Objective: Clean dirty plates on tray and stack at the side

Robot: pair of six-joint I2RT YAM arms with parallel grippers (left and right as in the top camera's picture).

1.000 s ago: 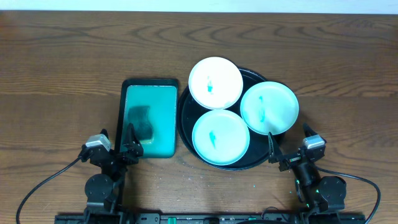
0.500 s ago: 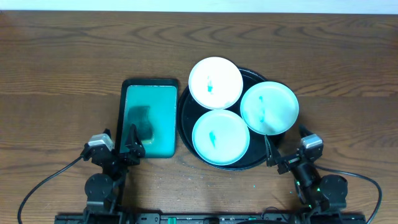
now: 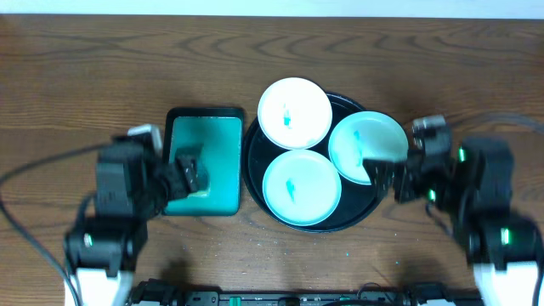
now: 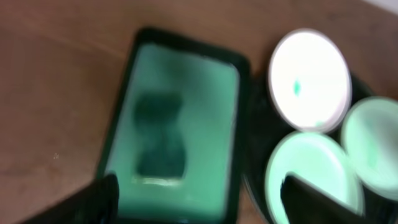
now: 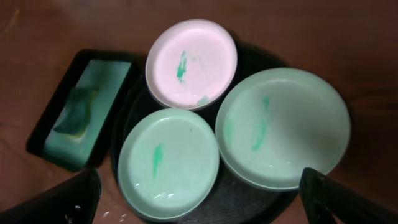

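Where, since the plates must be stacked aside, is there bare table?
Bare wood spans the far side of the table, beyond the teal tray and the black tray. Crowded: three plates fill the black tray; left arm and right arm flank the trays.

Glossy black tray, smooth white plates, grained wood table.

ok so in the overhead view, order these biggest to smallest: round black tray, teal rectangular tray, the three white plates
1. round black tray
2. teal rectangular tray
3. three white plates: top plate, front plate, right plate. They look alike in size, so no ranking among them.
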